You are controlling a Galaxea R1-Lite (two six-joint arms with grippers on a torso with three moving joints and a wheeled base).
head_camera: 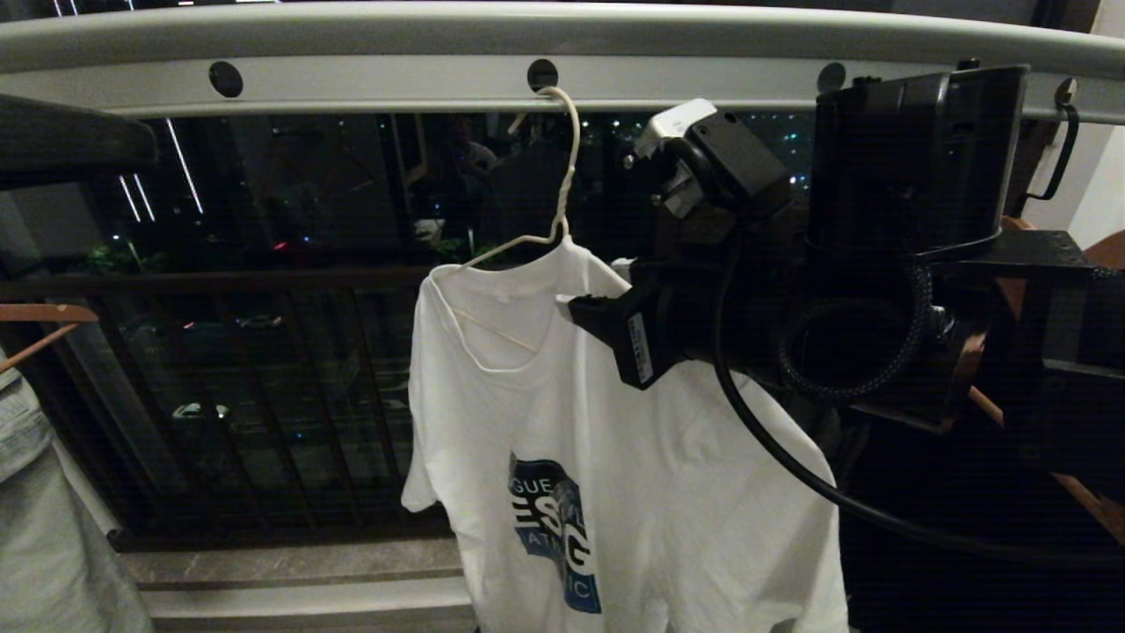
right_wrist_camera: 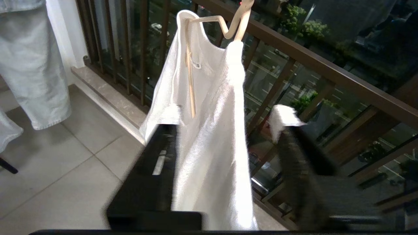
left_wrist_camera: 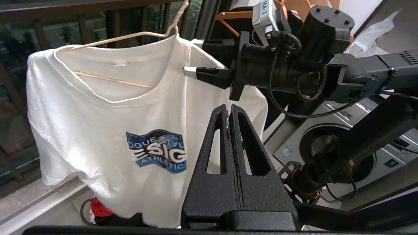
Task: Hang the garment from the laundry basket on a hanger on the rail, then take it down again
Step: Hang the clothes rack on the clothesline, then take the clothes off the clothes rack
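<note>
The white T-shirt garment [head_camera: 633, 457] [left_wrist_camera: 98, 124] [right_wrist_camera: 209, 147] with its blue logo hangs on the cream wire hanger [head_camera: 567, 176] [left_wrist_camera: 114, 37] [right_wrist_camera: 228, 29]. The hanger's hook sits in a hole of the grey rail [head_camera: 352, 35]. My right gripper [head_camera: 598, 290] [left_wrist_camera: 196, 57] [right_wrist_camera: 227, 117] is open, one finger on either side of the shirt's shoulder edge without pinching it. Off to the left of the shirt, my left gripper [left_wrist_camera: 228, 109] is shut on nothing. Under the shirt's hem shows the dark rim of the laundry basket [left_wrist_camera: 83, 209], with red cloth inside.
A pale grey-green garment [head_camera: 35, 492] [right_wrist_camera: 29, 65] hangs at the left on a brown wooden hanger [head_camera: 44, 325]. The dark balcony railing [head_camera: 264, 290] [right_wrist_camera: 326, 68] runs behind the shirt. A washing machine [left_wrist_camera: 326, 143] stands at the right, with more wooden hangers [left_wrist_camera: 235, 16] above it.
</note>
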